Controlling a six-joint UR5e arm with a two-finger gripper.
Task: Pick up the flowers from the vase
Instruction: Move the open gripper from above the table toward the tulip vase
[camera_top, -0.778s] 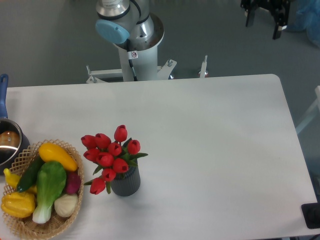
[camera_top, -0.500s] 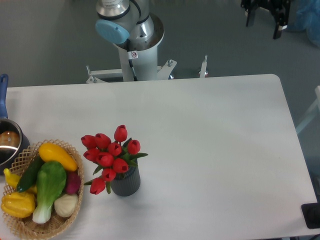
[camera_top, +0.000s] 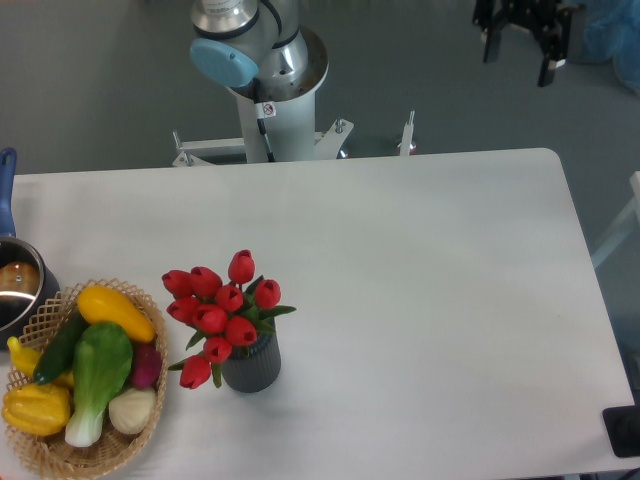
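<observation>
Gripper (camera_top: 518, 45) high beyond far right desk corner, jaws spread, empty. Flowers (camera_top: 221, 312) upright in vase (camera_top: 251, 367), well apart, near-left.

Red tulip bunch (camera_top: 222, 315) with green leaves, standing upright in vase, dark grey ribbed cylindrical vase (camera_top: 251, 367), upright on white table (camera_top: 420, 300)

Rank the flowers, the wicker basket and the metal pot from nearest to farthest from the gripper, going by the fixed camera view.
The gripper hangs at the top right, beyond the table's far edge.
1. The flowers, left of the table's middle, standing in the vase.
2. The wicker basket, in the near left corner, only slightly nearer than the pot.
3. The metal pot, at the left edge.
</observation>
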